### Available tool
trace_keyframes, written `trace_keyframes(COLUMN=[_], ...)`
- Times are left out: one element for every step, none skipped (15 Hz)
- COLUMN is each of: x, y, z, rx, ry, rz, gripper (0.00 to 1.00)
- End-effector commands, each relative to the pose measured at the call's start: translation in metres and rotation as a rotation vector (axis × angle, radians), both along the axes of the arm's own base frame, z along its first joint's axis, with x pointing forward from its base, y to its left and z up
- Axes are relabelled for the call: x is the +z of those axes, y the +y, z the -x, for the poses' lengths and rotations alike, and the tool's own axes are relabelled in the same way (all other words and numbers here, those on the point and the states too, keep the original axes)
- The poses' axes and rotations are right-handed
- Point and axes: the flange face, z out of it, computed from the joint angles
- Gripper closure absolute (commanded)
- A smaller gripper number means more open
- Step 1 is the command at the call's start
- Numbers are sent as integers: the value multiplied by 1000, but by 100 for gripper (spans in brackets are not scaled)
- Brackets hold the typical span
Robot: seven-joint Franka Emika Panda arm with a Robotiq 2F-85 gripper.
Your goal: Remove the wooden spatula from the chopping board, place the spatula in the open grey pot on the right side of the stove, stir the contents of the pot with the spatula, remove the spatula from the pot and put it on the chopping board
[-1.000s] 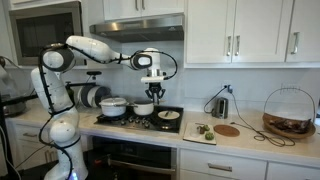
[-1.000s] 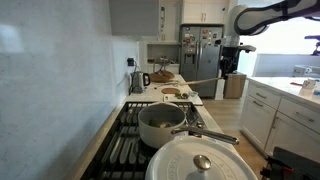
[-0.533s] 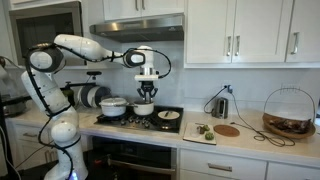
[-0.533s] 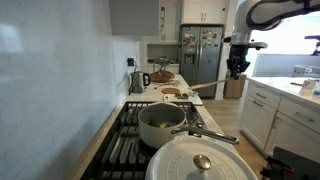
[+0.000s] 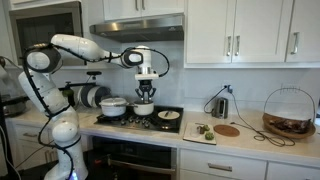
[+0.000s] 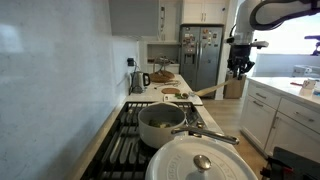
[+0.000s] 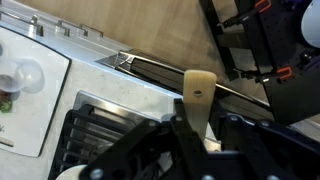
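The jaws are clenched on the spatula (image 7: 197, 95). In the wrist view the dark fingers (image 7: 140, 150) press on its wooden shaft from both sides. The end with a small hole sticks out past the gripper (image 7: 190, 135).

In an exterior view the spatula (image 6: 210, 91) hangs slanted from the gripper (image 6: 238, 68), sloping down towards the counter. It is clear of the board.

In an exterior view the gripper (image 5: 145, 92) points straight down, in front of the grey pot (image 5: 143, 108), out past the stove's front edge. From there the spatula is too thin to make out. Its lower end does not reach into the pot.

The grey pot stands open on the stove (image 5: 140, 118), at the back. A white pot (image 5: 113, 106) stands just beside it on one side. A flat white disc (image 5: 168, 116) lies near it on the other side, towards the front.

The board (image 5: 203, 131) lies on the counter just past the disc, with small food items on it. In the wrist view the board (image 7: 45, 110) sits at the left edge, next to the black stove grates (image 7: 95, 125).

The arm (image 5: 85, 45) reaches in horizontally from its base beside the stove, then bends down at the wrist.
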Motion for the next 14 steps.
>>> trace_keyframes(x=[4,4,4,3,2,1,0,0,-1,-1,-1,-1,-1,-1], y=[3,3,3,2,1,0,0,0,0,0,0,0,0,0], z=[10,10,11,12,13,3,4,4,4,4,4,4,4,4], rx=[68,73,79,74,64,47,47,46,46,46,46,46,46,46], ry=[-5,-3,-1,12,22,10,15,18,19,20,20,20,20,20], rz=[44,51,53,58,57,44,45,45,45,45,45,45,45,45], gripper=[93,93,93,93,93,72,72,72,72,72,72,72,72,72])
